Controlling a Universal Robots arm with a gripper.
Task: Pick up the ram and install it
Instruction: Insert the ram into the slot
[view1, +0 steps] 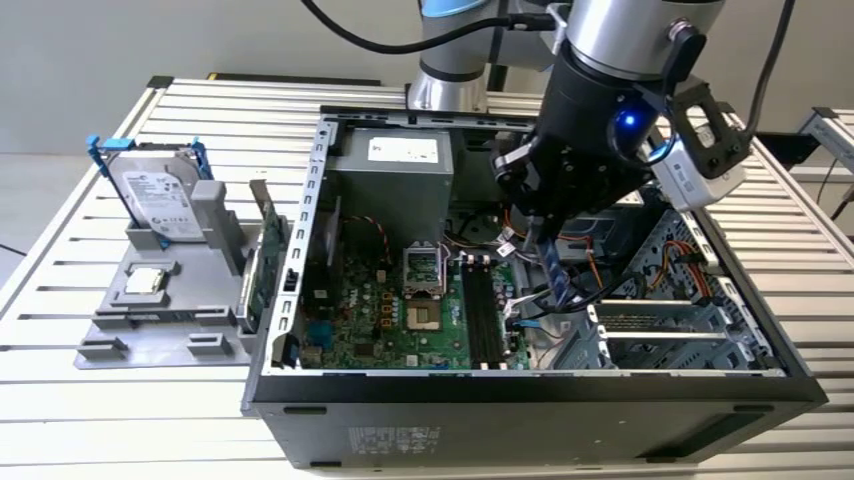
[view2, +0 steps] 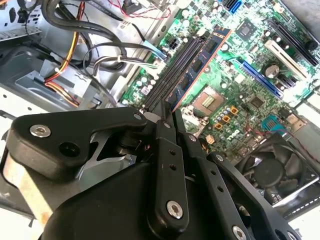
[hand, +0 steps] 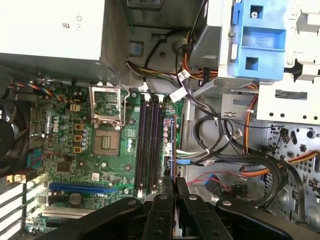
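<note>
My gripper (view1: 542, 232) reaches down into the open computer case (view1: 534, 385) and is shut on the ram (view1: 553, 270), a long thin dark blue stick hanging below the fingers. In both wrist views the ram (view2: 200, 60) (hand: 172, 145) runs out from between my closed fingertips (view2: 170, 111) (hand: 172, 181) and lies parallel to the black memory slots (hand: 149, 145) (view2: 172, 75) on the green motherboard (view1: 387, 320). It stands just beside those slots, on the side of the cables. I cannot tell whether its lower edge touches the board.
Bundled cables (view1: 587, 275) (hand: 225, 150) crowd the space beside the ram. The CPU socket (hand: 107, 142) and a fan (view2: 272, 170) sit past the slots. Outside the case, a grey holder (view1: 160, 310) carries a hard drive with blue brackets (view1: 160, 195) and a green card (view1: 271, 245).
</note>
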